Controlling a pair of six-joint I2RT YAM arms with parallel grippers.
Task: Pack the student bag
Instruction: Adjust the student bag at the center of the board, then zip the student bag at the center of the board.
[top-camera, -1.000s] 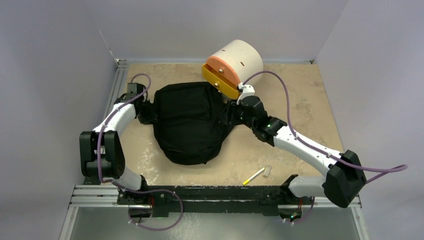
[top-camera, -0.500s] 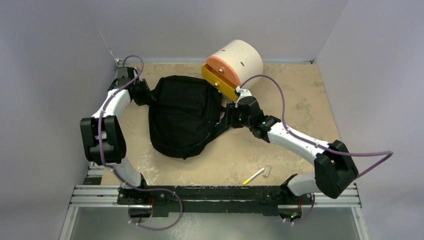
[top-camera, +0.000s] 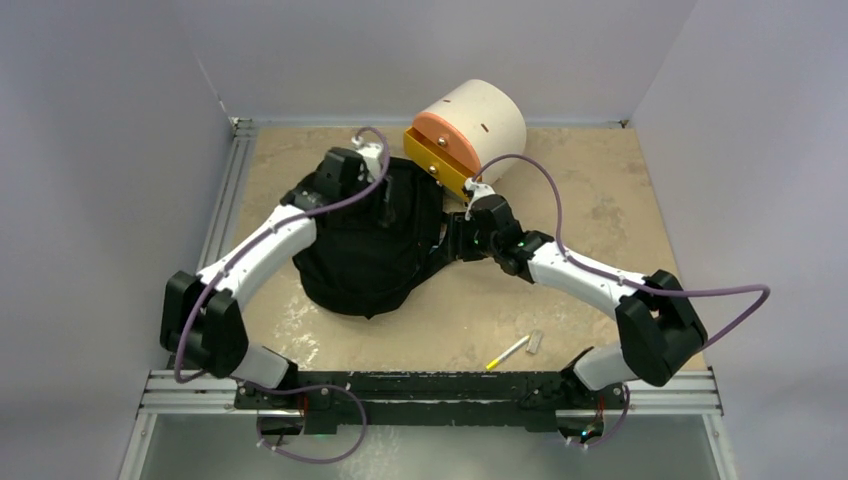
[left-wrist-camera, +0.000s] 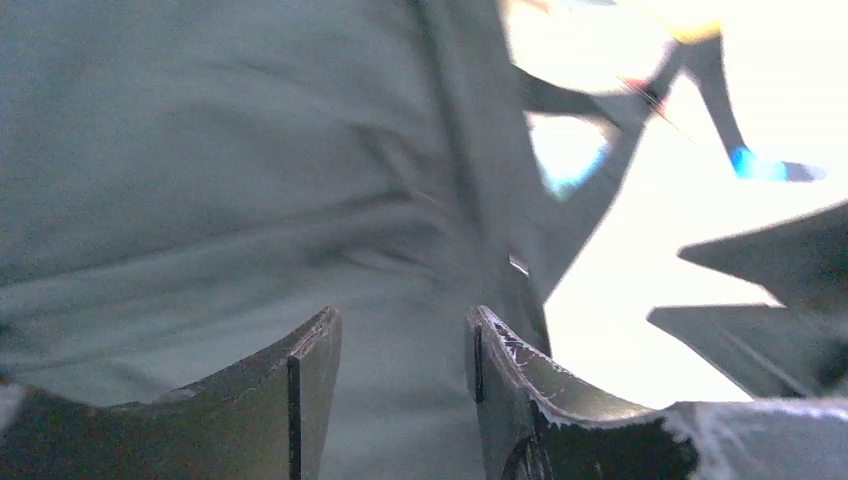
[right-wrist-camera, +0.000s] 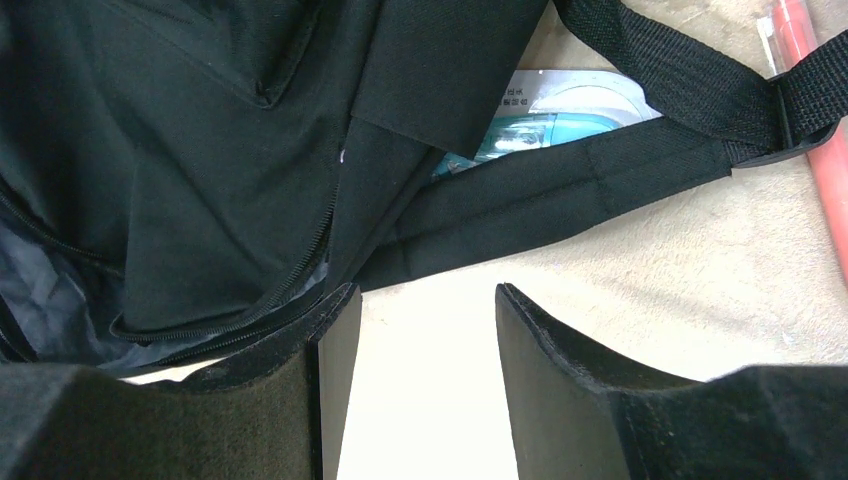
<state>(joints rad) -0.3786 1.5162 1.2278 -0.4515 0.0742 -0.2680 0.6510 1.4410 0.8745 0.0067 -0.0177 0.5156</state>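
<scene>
Both hands spread at the student bag

I see the bag lying left of centre on the table, with the cream drawer box at its 1 o'clock. My left gripper hangs over its 12 o'clock end, fingers apart, gripping nothing. My right gripper sits at its 3 o'clock edge beside a shoulder strap, fingers apart over bare tabletop.
</scene>
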